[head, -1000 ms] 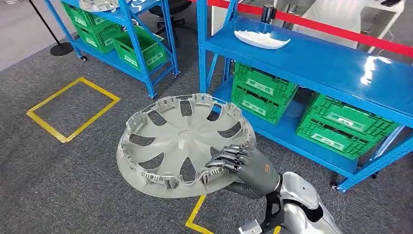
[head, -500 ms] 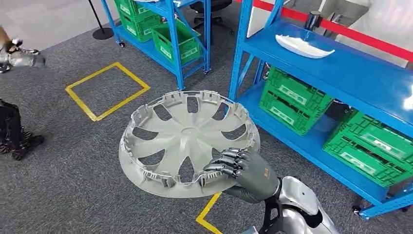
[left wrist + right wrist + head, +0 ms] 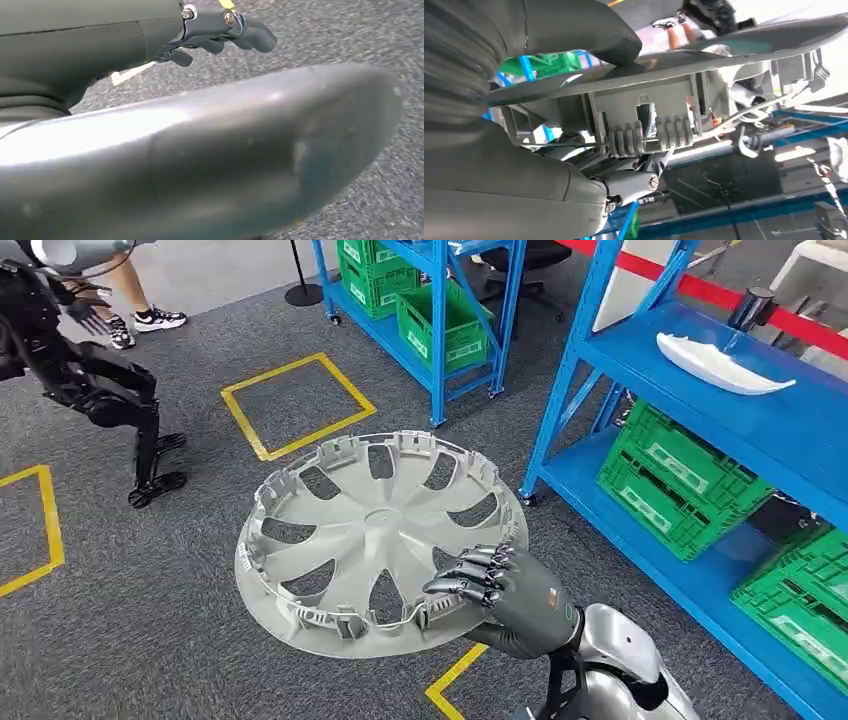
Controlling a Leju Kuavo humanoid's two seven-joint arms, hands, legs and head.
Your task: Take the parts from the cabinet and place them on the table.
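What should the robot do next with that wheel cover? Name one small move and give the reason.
Probably keep turning toward the table while holding the wheel cover level. The right hand grips it only at its near rim, so most of the cover hangs out unsupported over the carpet. The blue shelving stands on the right, and no table is in sight yet.

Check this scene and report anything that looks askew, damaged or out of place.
Nothing looks damaged or spilled. The grey wheel cover is carried tilted, gripped at one edge by the right hand. A white part lies on the blue shelf. A second, dark robot stands on the carpet beside a person's feet.
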